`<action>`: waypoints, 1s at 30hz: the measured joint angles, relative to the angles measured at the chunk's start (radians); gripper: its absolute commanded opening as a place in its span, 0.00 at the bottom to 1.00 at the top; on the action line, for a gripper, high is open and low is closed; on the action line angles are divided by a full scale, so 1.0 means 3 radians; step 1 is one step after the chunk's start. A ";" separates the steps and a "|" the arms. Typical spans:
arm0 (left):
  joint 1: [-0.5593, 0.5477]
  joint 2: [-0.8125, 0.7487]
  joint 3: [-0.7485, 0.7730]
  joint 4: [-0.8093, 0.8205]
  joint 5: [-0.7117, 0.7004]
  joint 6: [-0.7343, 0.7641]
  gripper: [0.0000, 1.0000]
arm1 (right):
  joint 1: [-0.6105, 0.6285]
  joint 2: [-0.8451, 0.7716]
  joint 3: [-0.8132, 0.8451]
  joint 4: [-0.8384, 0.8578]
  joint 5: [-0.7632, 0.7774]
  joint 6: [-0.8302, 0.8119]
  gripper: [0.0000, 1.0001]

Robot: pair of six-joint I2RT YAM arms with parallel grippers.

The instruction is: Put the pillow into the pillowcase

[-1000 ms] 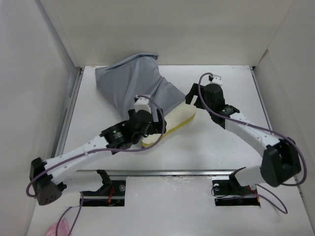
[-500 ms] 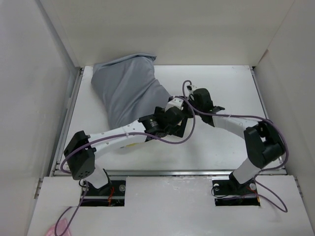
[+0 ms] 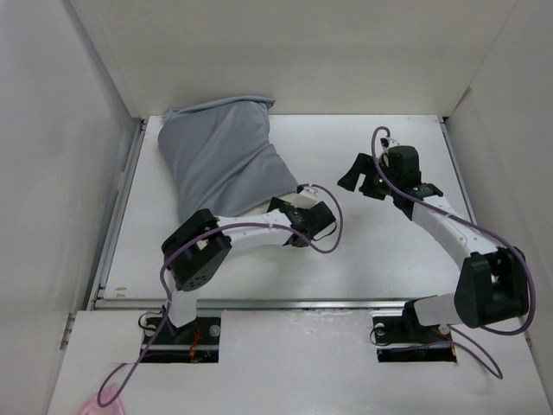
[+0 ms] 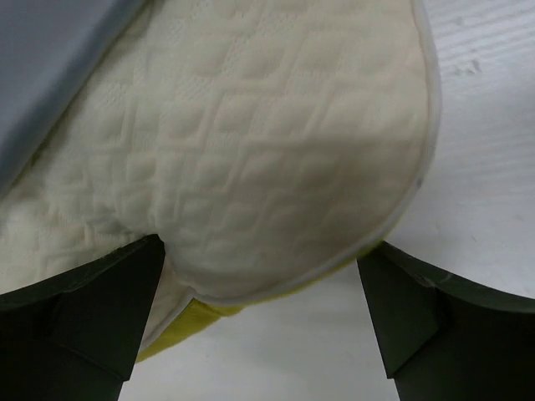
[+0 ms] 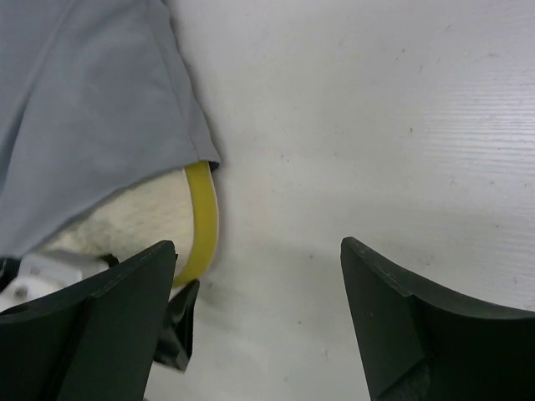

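Observation:
The grey pillowcase [image 3: 223,160] lies bulging at the back left of the table, with most of the pillow inside it. In the left wrist view the quilted cream pillow [image 4: 267,150] sticks out of the pillowcase [image 4: 50,58] by one rounded end with a yellow edge. My left gripper [image 3: 304,221] is open, and that end lies between its fingers [image 4: 100,317]. My right gripper [image 3: 356,177] is open and empty over bare table to the right. Its view shows the pillowcase [image 5: 84,100], the pillow end [image 5: 142,217] and the open right gripper [image 5: 257,246].
White walls [image 3: 69,173] close in the table at the left, back and right. A metal rail [image 3: 121,199] runs along the left edge. The left arm is folded back on itself near the table's middle [image 3: 194,259]. A pink object [image 3: 99,402] lies off the front left corner.
The pillow end still sticks out of the pillowcase, and the bundle has shifted little. My left arm has folded up with its gripper at the pillow end. My right gripper has drawn away to the right.

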 measured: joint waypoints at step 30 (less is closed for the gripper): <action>0.0245 -0.0726 0.0609 -0.1029 -0.1106 -0.0599 0.00 | 0.1292 0.1371 0.0857 0.0913 -0.0186 -0.0902 0.82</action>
